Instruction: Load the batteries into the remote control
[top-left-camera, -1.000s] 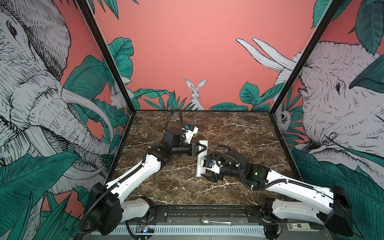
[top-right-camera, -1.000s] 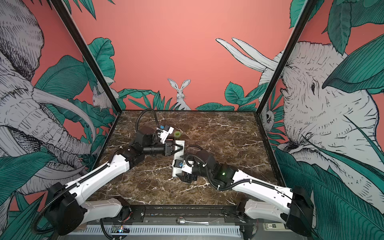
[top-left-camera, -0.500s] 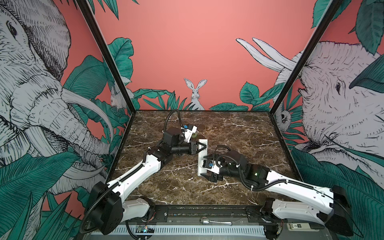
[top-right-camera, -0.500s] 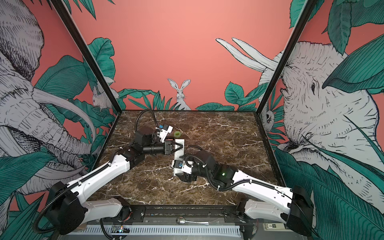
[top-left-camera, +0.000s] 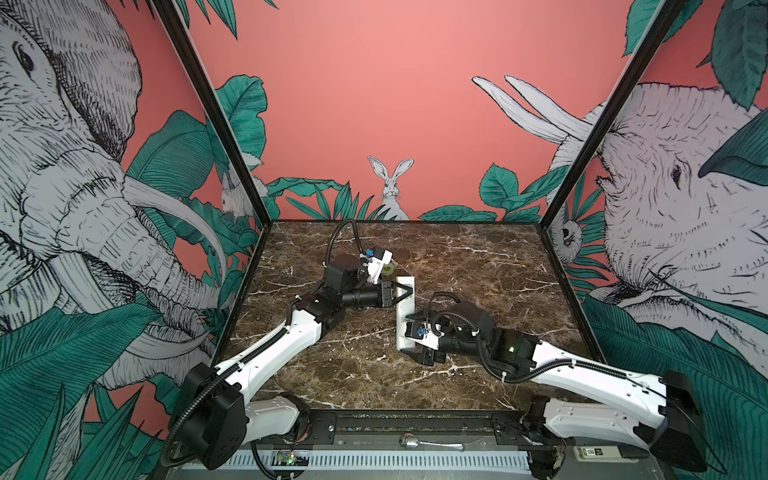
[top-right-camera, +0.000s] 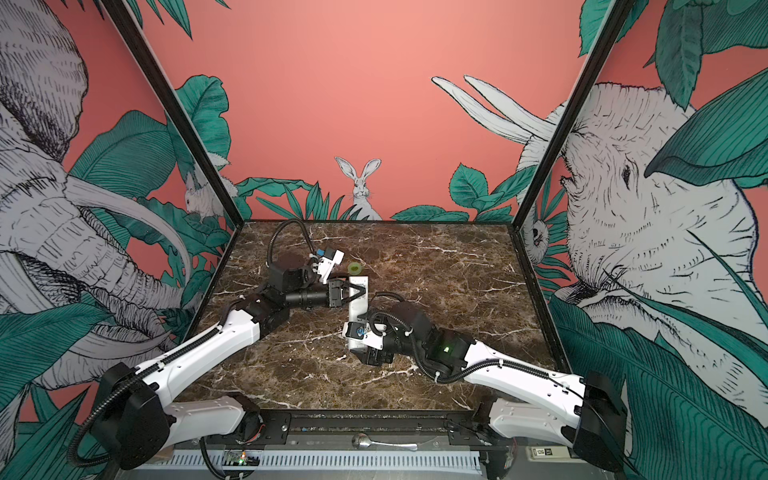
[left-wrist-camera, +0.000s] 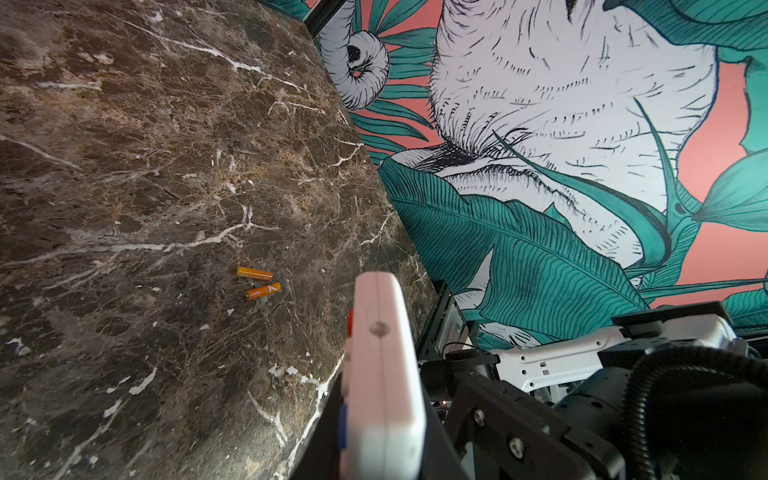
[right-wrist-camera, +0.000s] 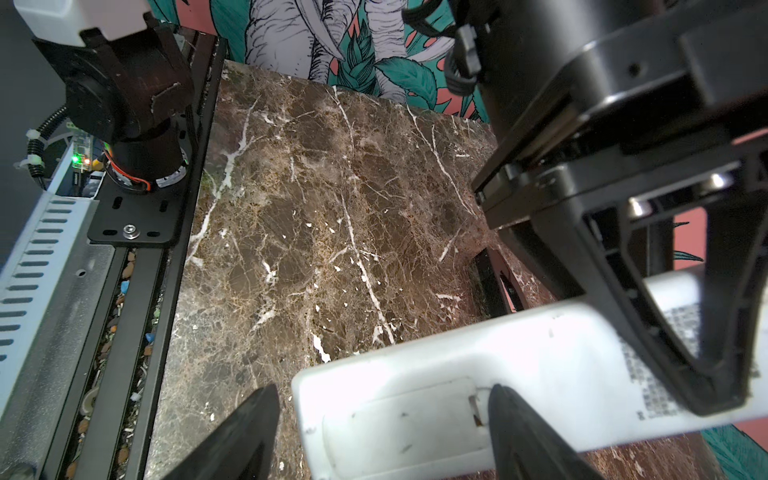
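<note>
The white remote control (top-left-camera: 405, 309) (top-right-camera: 358, 301) hangs well above the marble table, plain back up. My left gripper (top-left-camera: 409, 291) (left-wrist-camera: 380, 415) is shut on its far end. My right gripper (right-wrist-camera: 382, 399) (top-left-camera: 409, 351) is open over the near end, where the battery cover (right-wrist-camera: 399, 419) sits shut. One of its fingers (right-wrist-camera: 511, 415) rests at the cover's latch and the second finger (right-wrist-camera: 249, 419) stands off the end of the remote. Two orange batteries (left-wrist-camera: 254, 273) (left-wrist-camera: 262, 291) lie side by side on the table; in both top views they are hidden.
A small green tape roll (top-left-camera: 388, 270) (top-right-camera: 354, 267) lies just beyond the remote's far end. A black object (right-wrist-camera: 496, 282) lies on the table under the remote. A metal spoon (top-left-camera: 415, 442) rests on the front rail. Walls close the table on three sides.
The right gripper's jaws have narrowed slightly over the remote's near end. The left gripper and the remote have barely moved.
</note>
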